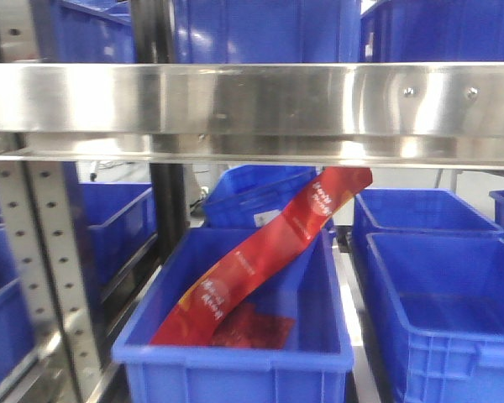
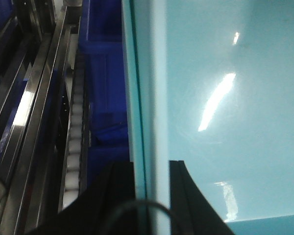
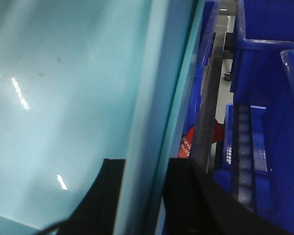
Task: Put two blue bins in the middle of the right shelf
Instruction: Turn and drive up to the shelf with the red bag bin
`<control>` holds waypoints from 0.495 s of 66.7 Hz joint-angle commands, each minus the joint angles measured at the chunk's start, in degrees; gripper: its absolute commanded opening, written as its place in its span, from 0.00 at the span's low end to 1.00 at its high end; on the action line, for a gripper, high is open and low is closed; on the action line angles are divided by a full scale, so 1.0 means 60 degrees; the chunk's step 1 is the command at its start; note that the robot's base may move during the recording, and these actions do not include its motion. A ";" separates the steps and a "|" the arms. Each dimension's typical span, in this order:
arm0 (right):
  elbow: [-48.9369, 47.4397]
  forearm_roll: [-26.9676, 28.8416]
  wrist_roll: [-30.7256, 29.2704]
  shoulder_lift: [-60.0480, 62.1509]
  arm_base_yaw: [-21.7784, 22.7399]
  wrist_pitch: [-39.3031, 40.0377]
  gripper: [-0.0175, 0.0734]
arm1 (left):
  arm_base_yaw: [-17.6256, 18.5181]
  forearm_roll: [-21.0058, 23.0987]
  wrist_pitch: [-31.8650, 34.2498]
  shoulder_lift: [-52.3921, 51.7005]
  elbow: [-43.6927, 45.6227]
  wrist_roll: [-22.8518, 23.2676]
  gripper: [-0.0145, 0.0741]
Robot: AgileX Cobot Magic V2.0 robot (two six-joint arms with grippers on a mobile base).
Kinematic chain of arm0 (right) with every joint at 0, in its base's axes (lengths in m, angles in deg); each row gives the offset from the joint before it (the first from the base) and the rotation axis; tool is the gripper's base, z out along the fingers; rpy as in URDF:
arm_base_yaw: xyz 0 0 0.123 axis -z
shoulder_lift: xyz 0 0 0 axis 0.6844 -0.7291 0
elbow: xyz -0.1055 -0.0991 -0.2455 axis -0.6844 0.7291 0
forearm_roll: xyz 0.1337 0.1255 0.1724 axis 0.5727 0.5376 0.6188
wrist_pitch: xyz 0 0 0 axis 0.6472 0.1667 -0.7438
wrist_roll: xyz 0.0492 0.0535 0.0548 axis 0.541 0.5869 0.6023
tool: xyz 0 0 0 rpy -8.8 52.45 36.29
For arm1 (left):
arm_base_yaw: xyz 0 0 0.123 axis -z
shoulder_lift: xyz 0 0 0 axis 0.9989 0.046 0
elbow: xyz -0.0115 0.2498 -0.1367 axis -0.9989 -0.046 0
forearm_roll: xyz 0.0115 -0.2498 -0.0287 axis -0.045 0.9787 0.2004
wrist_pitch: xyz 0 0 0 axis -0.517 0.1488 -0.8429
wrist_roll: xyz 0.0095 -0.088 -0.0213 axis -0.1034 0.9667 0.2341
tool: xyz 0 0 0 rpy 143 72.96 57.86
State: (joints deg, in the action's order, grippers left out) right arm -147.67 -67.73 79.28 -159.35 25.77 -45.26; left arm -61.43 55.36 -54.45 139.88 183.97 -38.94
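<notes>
A bin wall that looks pale teal fills both wrist views; in neither view does the whole bin show. My left gripper (image 2: 152, 169) straddles the bin's (image 2: 225, 98) upright rim, one black finger (image 2: 118, 188) outside and the other (image 2: 185, 193) inside, shut on it. My right gripper (image 3: 144, 166) clamps the opposite rim of the same bin (image 3: 63, 88) in the same way. The front view shows neither gripper nor the held bin. Several blue bins sit on the shelves there, one (image 1: 235, 361) at the near centre and another (image 1: 449, 294) to its right.
A steel shelf beam (image 1: 252, 101) crosses the front view, with blue bins (image 1: 260, 29) above it. The near centre bin holds red snack packets (image 1: 260, 260). A perforated upright (image 1: 42, 252) stands at the left. Roller tracks (image 2: 76, 142) (image 3: 242, 147) and blue bins (image 3: 269, 29) flank the held bin.
</notes>
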 commanded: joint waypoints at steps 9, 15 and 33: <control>-0.0168 0.0866 -0.0083 0.0127 -0.0170 0.0709 0.02 | 0.0215 0.0794 0.1219 -0.0132 0.0172 -0.0001 0.04; -0.0168 0.0866 -0.0083 0.0127 -0.0170 0.0709 0.02 | 0.0215 0.0794 0.1219 -0.0132 0.0172 -0.0001 0.04; -0.0168 0.0866 -0.0083 0.0127 -0.0170 0.0709 0.02 | 0.0215 0.0794 0.1219 -0.0132 0.0172 -0.0001 0.04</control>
State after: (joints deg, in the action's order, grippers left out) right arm -147.67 -67.73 79.28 -159.35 25.77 -45.26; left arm -61.43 55.36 -54.45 139.88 183.97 -38.94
